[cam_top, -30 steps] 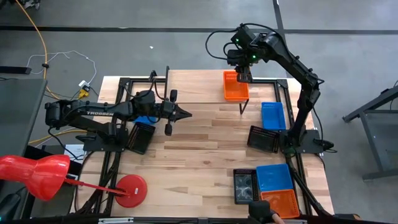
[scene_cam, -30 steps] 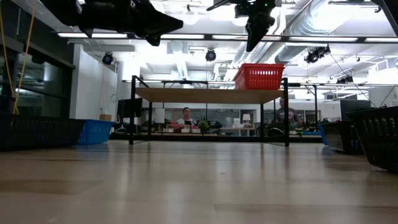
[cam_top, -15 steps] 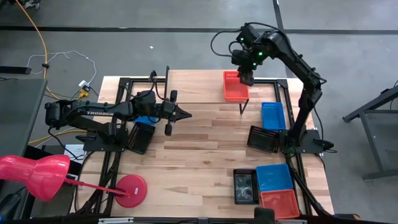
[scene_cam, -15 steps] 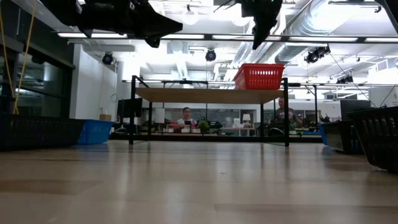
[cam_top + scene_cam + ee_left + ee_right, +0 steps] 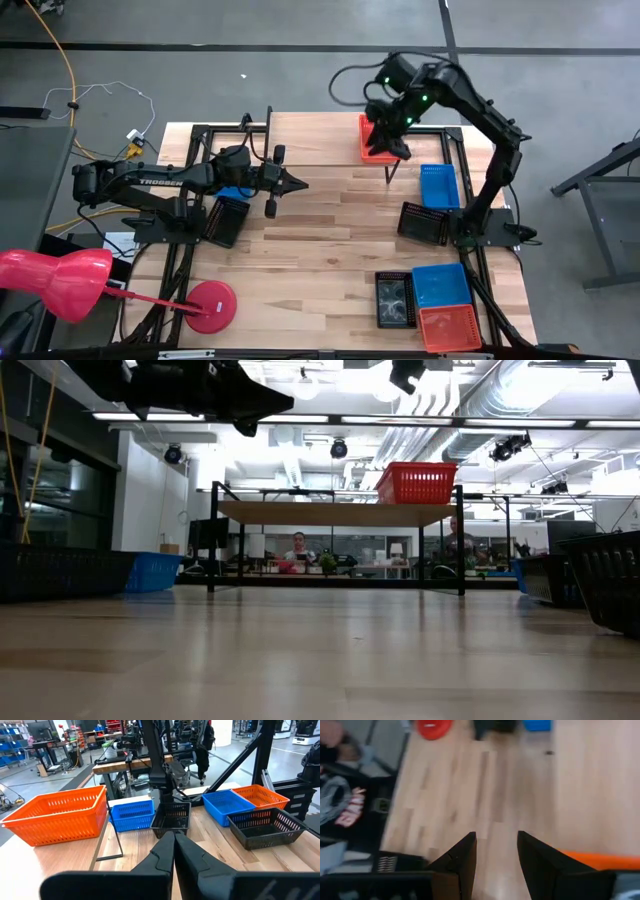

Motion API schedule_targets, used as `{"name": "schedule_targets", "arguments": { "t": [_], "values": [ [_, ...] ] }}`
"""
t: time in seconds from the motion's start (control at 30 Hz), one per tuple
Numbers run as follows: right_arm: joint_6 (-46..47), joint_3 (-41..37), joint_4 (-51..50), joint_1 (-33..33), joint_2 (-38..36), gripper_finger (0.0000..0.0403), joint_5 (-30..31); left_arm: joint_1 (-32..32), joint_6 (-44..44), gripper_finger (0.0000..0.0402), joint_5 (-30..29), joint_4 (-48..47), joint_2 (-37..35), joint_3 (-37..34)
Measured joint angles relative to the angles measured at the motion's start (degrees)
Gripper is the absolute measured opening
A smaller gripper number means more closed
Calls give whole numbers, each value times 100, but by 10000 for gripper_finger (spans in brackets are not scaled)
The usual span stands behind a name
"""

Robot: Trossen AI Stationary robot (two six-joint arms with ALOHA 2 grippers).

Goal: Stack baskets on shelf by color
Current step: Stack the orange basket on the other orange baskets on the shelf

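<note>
**Inspector A:** Where did the baskets stand?

**Inspector B:** One orange basket (image 5: pixel 375 140) sat on the shelf (image 5: pixel 335 512), at its right end in the low view. Off the shelf, on the table (image 5: pixel 320 235), a blue basket (image 5: pixel 439 185) lay beside a black basket (image 5: pixel 424 222); nearer the front edge were another black basket (image 5: pixel 393 298), a second blue basket (image 5: pixel 440 284) and a second orange basket (image 5: pixel 451 327).

**Inspector A:** And the grippers?

**Inspector B:** The right gripper (image 5: pixel 496 851) hung above the shelved basket, fingers apart, nothing between them. The left gripper (image 5: pixel 297 182) waited over mid-table, fingers pressed together, empty.

**Inspector A:** Anything else?

**Inspector B:** A red lamp (image 5: pixel 55 280) stood at the table's front left corner.
</note>
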Motion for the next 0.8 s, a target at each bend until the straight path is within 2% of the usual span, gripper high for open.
{"name": "schedule_targets", "arguments": {
  "t": [0.23,0.33,0.43,0.53,0.67,0.8],
  "values": [
    [271,-331,10,1028,-35,130,-56,0,0,0,0,0,0,0],
    [454,-937,9,1391,-219,130,-55,0,0,1,-1,2,0,0],
    [890,-1869,204,1708,-543,130,-54,-2,0,1,-98,2,0,0],
    [1718,-2969,856,2031,-1037,130,-45,-2,0,1,-338,4,0,0],
    [3327,-4199,1693,2549,-1824,130,12,-2,0,0,-573,7,0,0],
    [5235,-5014,2448,3352,-2620,130,520,-2,0,1,-601,7,0,2]
  ]
}}
